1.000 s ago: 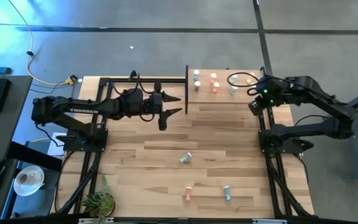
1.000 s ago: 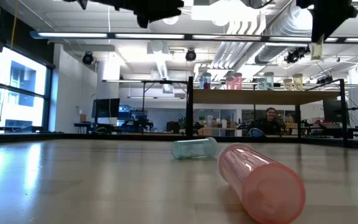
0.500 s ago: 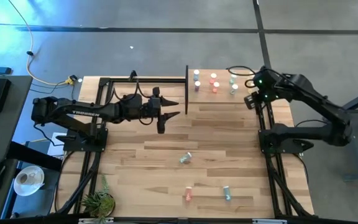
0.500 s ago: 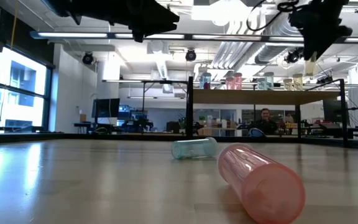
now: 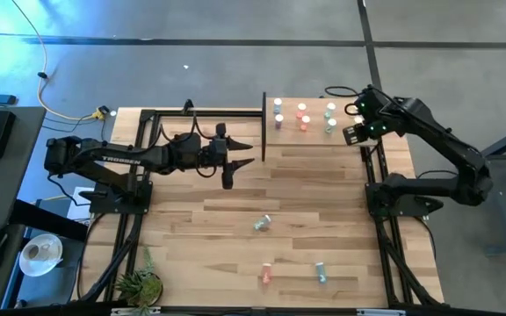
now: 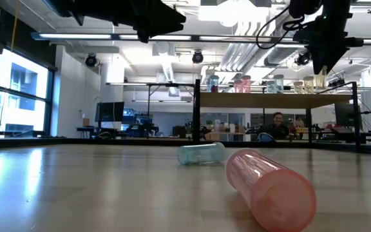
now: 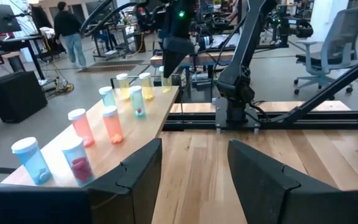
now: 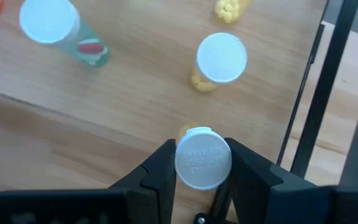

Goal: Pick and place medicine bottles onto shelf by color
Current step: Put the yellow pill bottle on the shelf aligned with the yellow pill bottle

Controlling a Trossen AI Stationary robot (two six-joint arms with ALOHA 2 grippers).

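My right gripper (image 5: 356, 132) is over the right end of the shelf (image 5: 314, 139), shut on a yellow medicine bottle with a white cap (image 8: 202, 158). A yellow bottle (image 8: 220, 59) and a green one (image 8: 55, 23) stand on the shelf panel just beyond it. Blue, red, green and yellow bottles stand in pairs along the shelf (image 7: 107, 124). Three bottles lie on their sides on the table: teal (image 5: 263, 223), red (image 5: 266, 275), blue-grey (image 5: 321, 273). My left gripper (image 5: 235, 156) is open and empty, level, above the table's middle left of the shelf. My right gripper pinches the yellow bottle at its white cap (image 8: 202, 163) between its two fingers (image 8: 161, 169), coming from above and pointing down. The bottle hangs upright below the fingers (image 6: 321, 77), close over the shelf panel; whether its bottom touches the panel, I cannot tell.
The shelf's black posts (image 5: 263, 127) and the black frame rails (image 5: 372, 175) stand beside the arms. A small plant (image 5: 139, 283) sits at the near left corner. A person (image 6: 277, 121) shows in the room behind the table.
My right gripper has carried the yellow bottle toward the table's far edge, over the shelf's right end, and has gone down toward the panel, now level with the standing bottles. The bottle has stayed upright.
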